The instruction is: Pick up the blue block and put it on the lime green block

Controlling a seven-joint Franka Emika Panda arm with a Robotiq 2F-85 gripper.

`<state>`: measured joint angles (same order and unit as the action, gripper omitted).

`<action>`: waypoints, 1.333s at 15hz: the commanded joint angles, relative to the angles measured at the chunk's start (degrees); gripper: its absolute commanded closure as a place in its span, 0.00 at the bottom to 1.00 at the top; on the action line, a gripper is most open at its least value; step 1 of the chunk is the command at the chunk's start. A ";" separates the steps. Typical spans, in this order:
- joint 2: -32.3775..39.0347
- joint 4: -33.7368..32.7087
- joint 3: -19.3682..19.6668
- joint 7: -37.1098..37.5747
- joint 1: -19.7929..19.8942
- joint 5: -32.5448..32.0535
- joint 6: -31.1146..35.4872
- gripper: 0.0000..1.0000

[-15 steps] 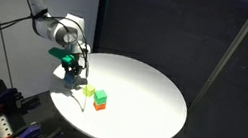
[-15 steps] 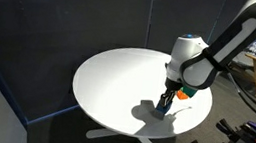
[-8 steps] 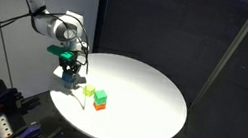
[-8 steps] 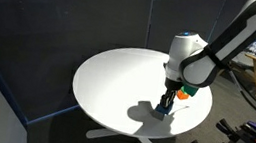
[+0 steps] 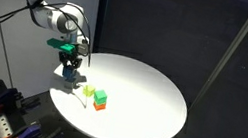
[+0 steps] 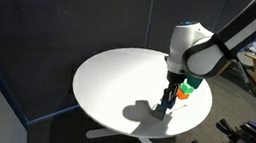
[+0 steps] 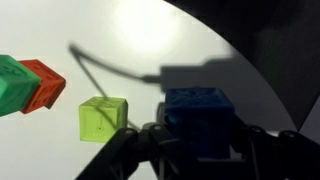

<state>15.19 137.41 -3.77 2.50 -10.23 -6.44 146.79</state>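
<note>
My gripper point(image 5: 71, 69) is shut on the blue block point(image 7: 198, 118), a small dark blue cube held a little above the round white table point(image 5: 150, 94). In the wrist view the block sits between the two dark fingers point(image 7: 190, 140). The lime green block point(image 7: 103, 119) stands on the table just left of the blue block in the wrist view, and beside the gripper in an exterior view point(image 5: 88, 91). In an exterior view point(image 6: 169, 100) the gripper hangs over the table's near edge with the blue block in it.
A bright green cube point(image 5: 101, 97) sits stacked on an orange cube point(image 5: 100, 106) next to the lime green block; both show in the wrist view, green cube point(image 7: 15, 85) and orange cube point(image 7: 45, 85). The table edge runs close by the gripper. Dark curtains surround the table.
My gripper has risen from the table with the blue block held in it. The other cubes have not moved.
</note>
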 commanded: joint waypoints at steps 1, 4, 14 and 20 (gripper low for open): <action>-2.54 0.39 0.65 2.94 0.75 -0.85 -1.06 0.70; -2.74 0.46 1.39 4.64 1.33 -0.83 0.09 0.70; -0.62 -0.27 4.31 9.84 2.33 -1.16 5.24 0.70; 0.72 -0.70 5.90 9.94 3.42 -0.60 5.38 0.70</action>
<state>15.28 137.46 1.61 11.16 -7.53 -6.44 151.93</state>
